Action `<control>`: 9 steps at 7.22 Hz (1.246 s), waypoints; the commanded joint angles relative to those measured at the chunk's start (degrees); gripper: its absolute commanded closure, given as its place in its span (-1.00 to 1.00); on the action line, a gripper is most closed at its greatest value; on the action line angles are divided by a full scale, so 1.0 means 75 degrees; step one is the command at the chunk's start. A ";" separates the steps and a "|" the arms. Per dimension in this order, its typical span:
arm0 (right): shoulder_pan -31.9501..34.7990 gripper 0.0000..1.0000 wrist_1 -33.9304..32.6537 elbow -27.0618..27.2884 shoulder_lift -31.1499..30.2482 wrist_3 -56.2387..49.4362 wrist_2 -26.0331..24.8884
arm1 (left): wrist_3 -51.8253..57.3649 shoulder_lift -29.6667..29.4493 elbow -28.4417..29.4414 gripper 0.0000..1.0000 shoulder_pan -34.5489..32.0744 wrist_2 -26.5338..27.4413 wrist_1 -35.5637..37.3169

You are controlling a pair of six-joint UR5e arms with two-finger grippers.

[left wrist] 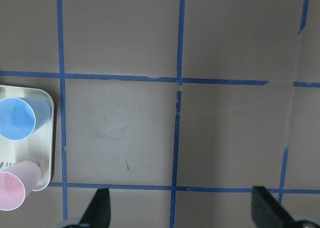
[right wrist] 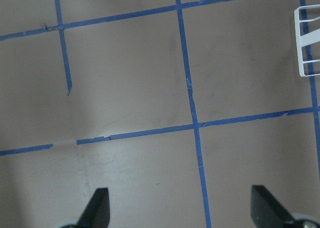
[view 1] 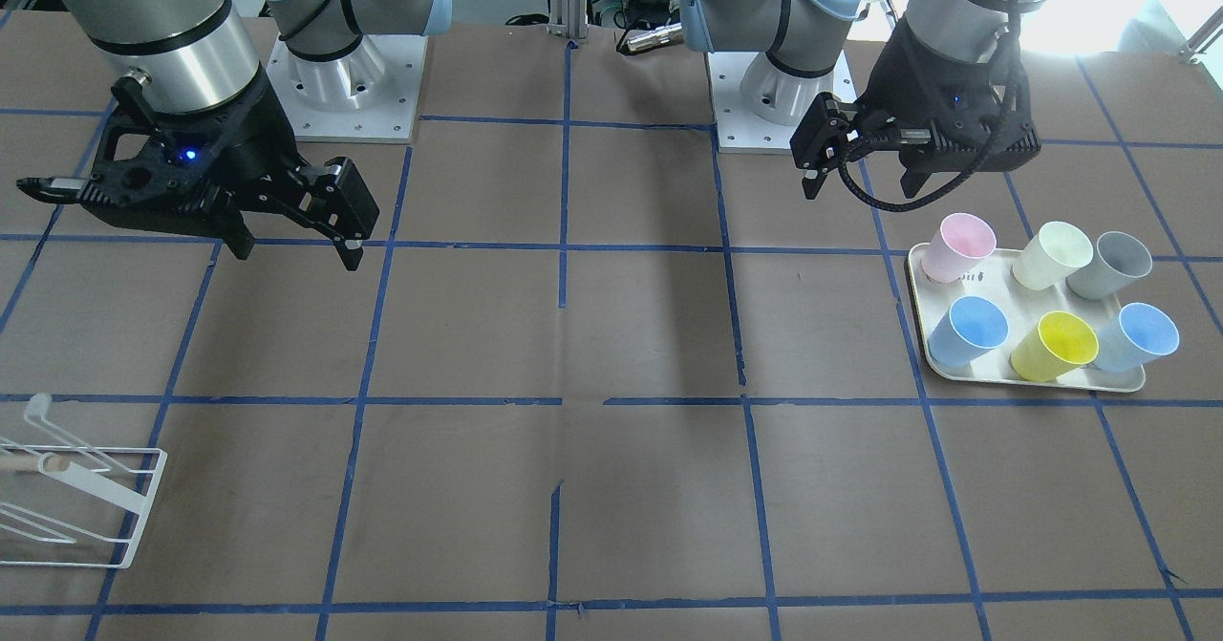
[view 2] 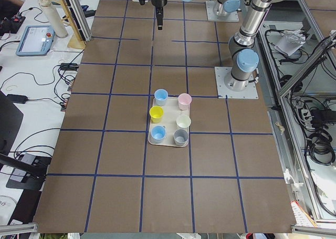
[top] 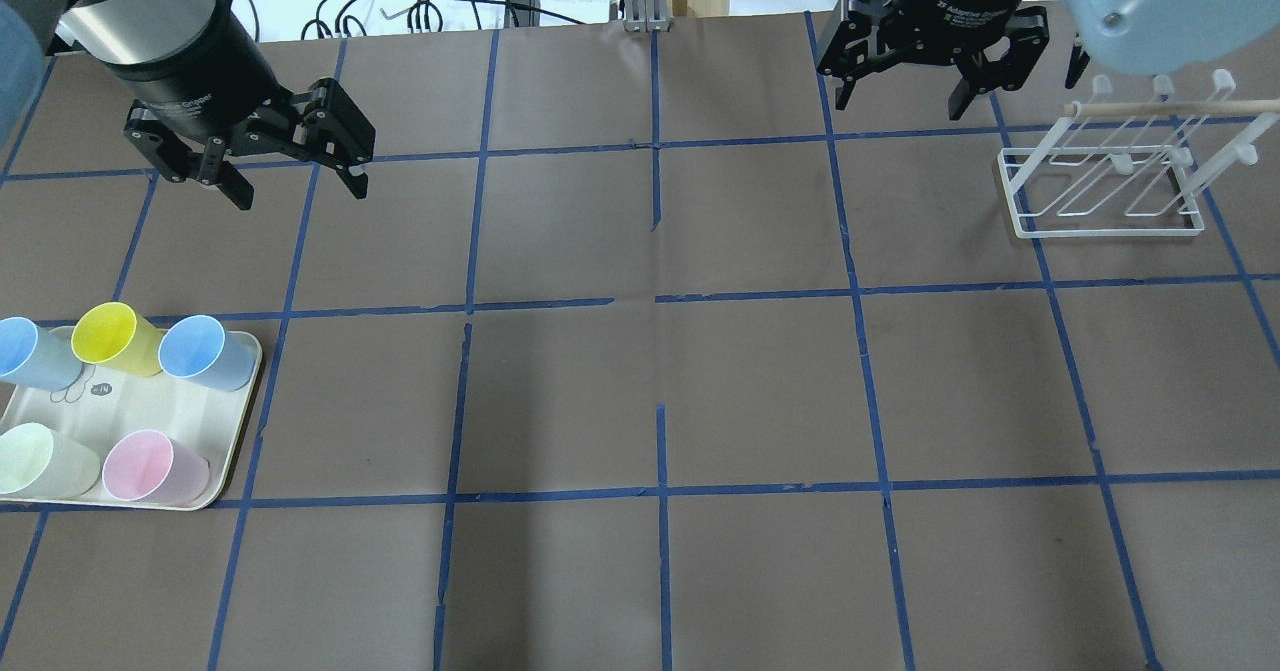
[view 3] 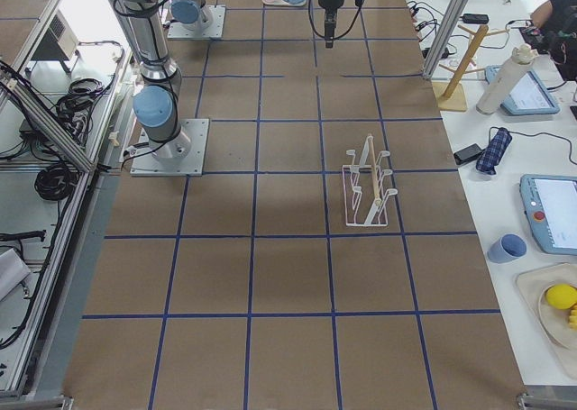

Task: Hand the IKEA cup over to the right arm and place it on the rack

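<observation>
The yellow IKEA cup [view 1: 1056, 347] stands upright on a cream tray [view 1: 1041, 380] among other cups; it also shows in the overhead view [top: 115, 336] and the exterior left view [view 2: 156, 113]. My left gripper [top: 300, 193], with the looped cable [view 1: 860, 182], hangs open and empty above the table, beyond the tray. My right gripper [top: 898, 106] is open and empty [view 1: 298, 249], near the white wire rack [top: 1110, 221]. The rack [view 1: 86, 498] stands empty [view 3: 370, 189]. The left wrist view shows open fingertips [left wrist: 100, 208] over bare table; the yellow cup is out of that view.
The tray [top: 240, 431] also holds two light blue cups [top: 205, 351], a pink cup [top: 150, 466], a pale cream cup [top: 40, 459] and a grey cup [view 1: 1108, 264]. Brown table paper carries a blue tape grid. The rack's corner shows in the right wrist view [right wrist: 310, 42].
</observation>
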 commanded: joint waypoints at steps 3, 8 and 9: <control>-0.0023 -1.00 -0.0025 -0.0012 0.0018 -0.0352 -0.0100 | 0.0173 0.0001 -0.0080 -1.00 0.0023 0.0000 -0.0046; -0.0023 -1.00 -0.0013 -0.0012 -0.0017 -0.0692 -0.0064 | 0.3098 0.0048 -0.0479 -1.00 0.1940 -0.0059 0.0012; -0.0023 -1.00 -0.0013 0.0000 -0.0040 -0.0681 -0.0064 | 0.3986 -0.0126 -0.0467 -1.00 0.2711 -0.0059 0.0046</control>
